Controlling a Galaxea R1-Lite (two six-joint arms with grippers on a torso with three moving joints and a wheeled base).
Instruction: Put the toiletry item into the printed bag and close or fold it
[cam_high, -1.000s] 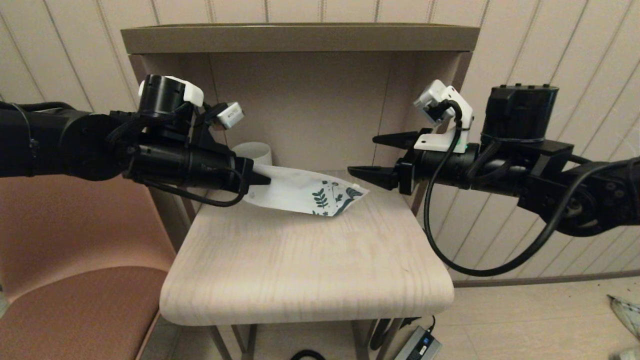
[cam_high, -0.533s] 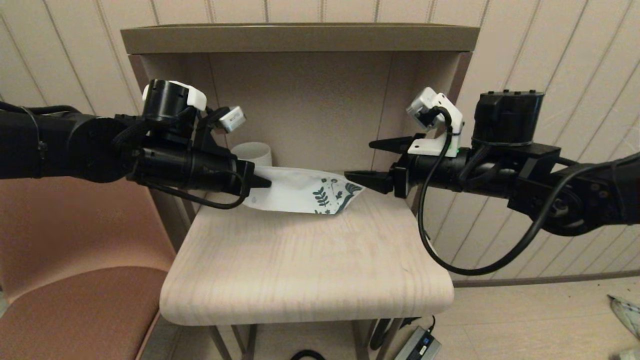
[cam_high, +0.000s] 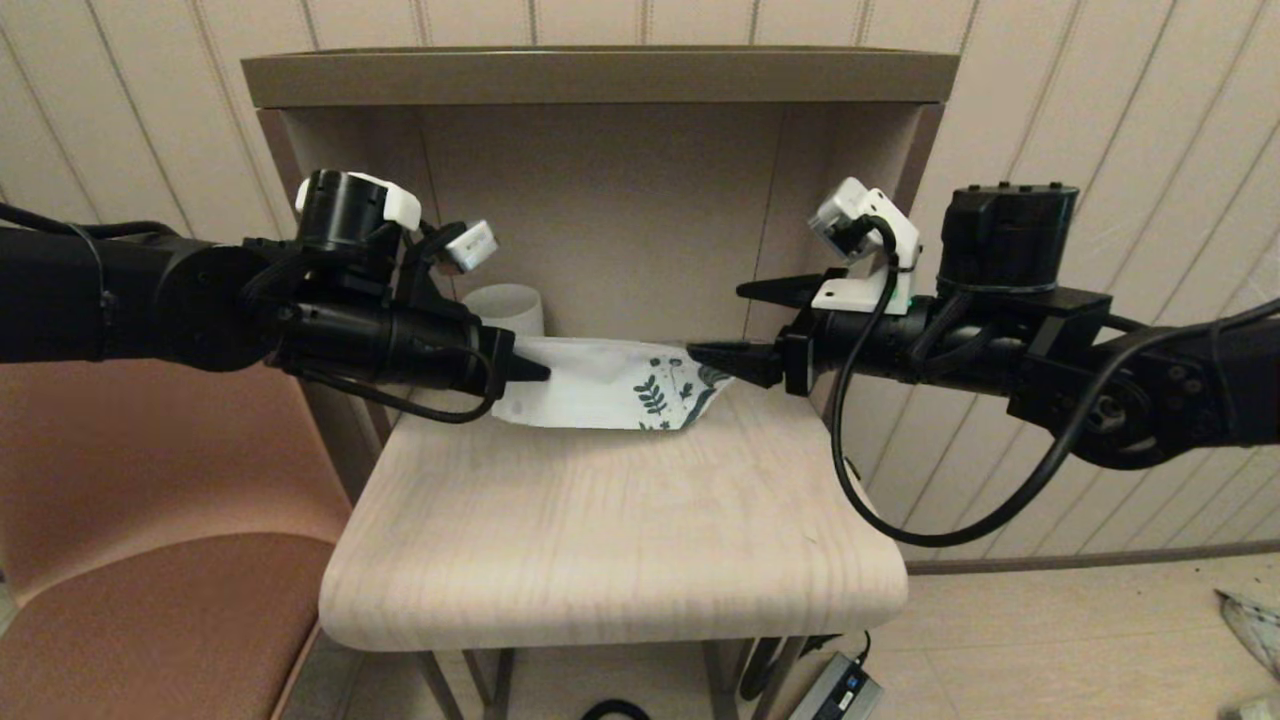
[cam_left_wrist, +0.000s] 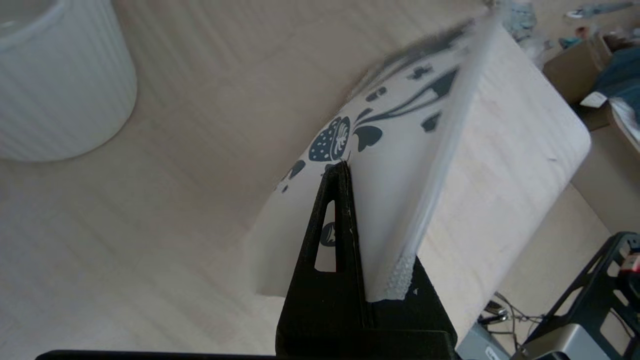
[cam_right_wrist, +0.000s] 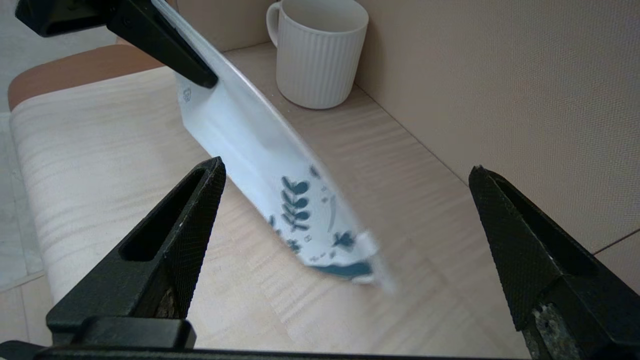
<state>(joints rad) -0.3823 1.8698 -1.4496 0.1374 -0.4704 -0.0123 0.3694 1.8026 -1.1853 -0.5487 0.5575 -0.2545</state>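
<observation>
Left end effector (cam_high: 535, 370): my fingers are pinched together on the plain white end of the printed bag (cam_high: 600, 395), holding it lifted and tilted over the worktop (cam_high: 610, 540).
Right end effector (cam_high: 725, 322): spread wide and holding nothing, its lower tip at the bag's leaf-printed end; contact unclear.
Toiletry item: not visible in any view.
Mug (cam_right_wrist: 315, 50): behind the bag, partly hidden by my left arm.

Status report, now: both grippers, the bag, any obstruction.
Left gripper shut on printed bag, holding its plain end above the table. Right gripper open at the printed end. Toiletry item not seen. Mug behind, clear.
</observation>
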